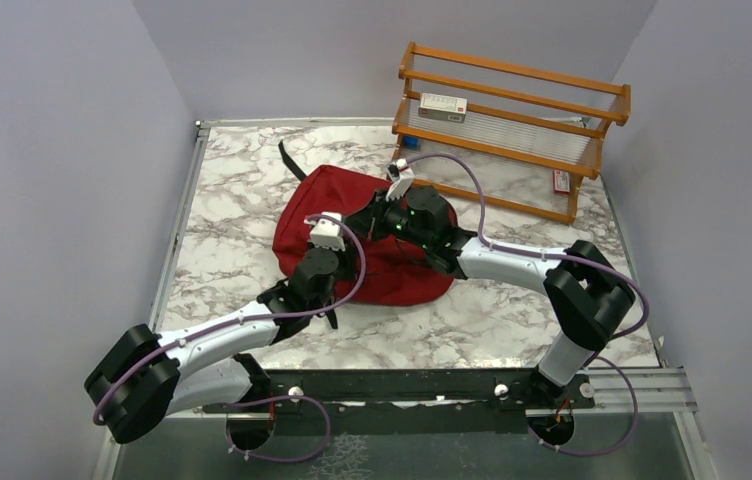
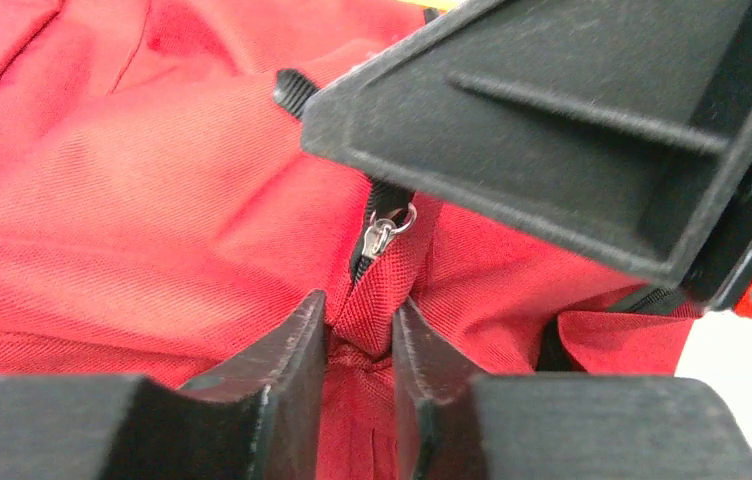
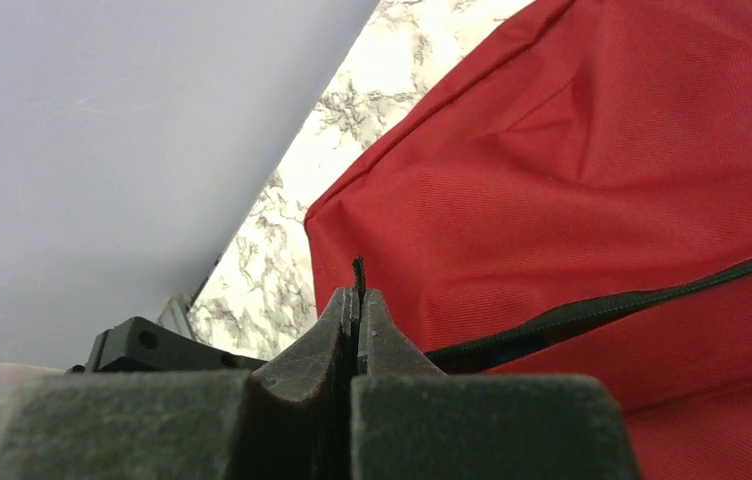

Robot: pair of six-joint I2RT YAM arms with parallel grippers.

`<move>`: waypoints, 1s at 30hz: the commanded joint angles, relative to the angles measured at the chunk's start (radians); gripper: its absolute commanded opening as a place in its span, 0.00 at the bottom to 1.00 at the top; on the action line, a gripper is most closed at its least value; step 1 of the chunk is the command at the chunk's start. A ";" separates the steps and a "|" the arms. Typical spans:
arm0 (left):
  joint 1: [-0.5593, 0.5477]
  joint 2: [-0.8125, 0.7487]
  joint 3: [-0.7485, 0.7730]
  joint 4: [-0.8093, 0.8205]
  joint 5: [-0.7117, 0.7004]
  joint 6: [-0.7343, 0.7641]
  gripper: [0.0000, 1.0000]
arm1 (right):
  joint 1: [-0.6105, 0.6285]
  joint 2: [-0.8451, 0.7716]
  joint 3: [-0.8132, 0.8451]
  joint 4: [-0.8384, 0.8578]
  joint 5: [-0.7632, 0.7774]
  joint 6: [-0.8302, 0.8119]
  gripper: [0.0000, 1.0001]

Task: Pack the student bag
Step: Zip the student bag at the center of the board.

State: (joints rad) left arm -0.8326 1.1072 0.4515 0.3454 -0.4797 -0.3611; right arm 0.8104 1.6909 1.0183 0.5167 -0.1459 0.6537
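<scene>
Bag (image 1: 402,280) lies mid-desk (image 1: 232,230), both arms over it. Left gripper (image 2: 360,310): jaws nearly closed, pinching a ridge of red fabric just below the zip pull (image 2: 382,235). Right gripper (image 3: 358,300): jaws fully closed on a thin black tab (image 3: 358,268) at the zip line.

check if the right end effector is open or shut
Shut. The right end effector has its jaws pressed together, pinching a thin black tab by the student bag.
</scene>
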 commanded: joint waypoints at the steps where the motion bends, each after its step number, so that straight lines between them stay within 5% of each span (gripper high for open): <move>1: -0.002 -0.067 -0.057 -0.087 -0.005 -0.051 0.19 | -0.004 -0.010 0.010 0.041 0.068 -0.032 0.01; 5: -0.002 -0.109 -0.099 -0.103 0.004 -0.081 0.08 | -0.005 -0.002 0.020 0.040 0.123 -0.070 0.01; 17: -0.002 -0.186 -0.154 -0.187 0.002 -0.155 0.05 | -0.028 0.023 0.033 0.034 0.393 -0.218 0.01; 30: -0.002 -0.331 -0.213 -0.370 -0.116 -0.389 0.00 | -0.160 0.169 0.114 0.058 0.418 -0.296 0.01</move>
State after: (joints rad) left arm -0.8326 0.8341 0.2760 0.1581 -0.5114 -0.6270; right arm 0.7120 1.8126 1.0790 0.4892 0.1867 0.3996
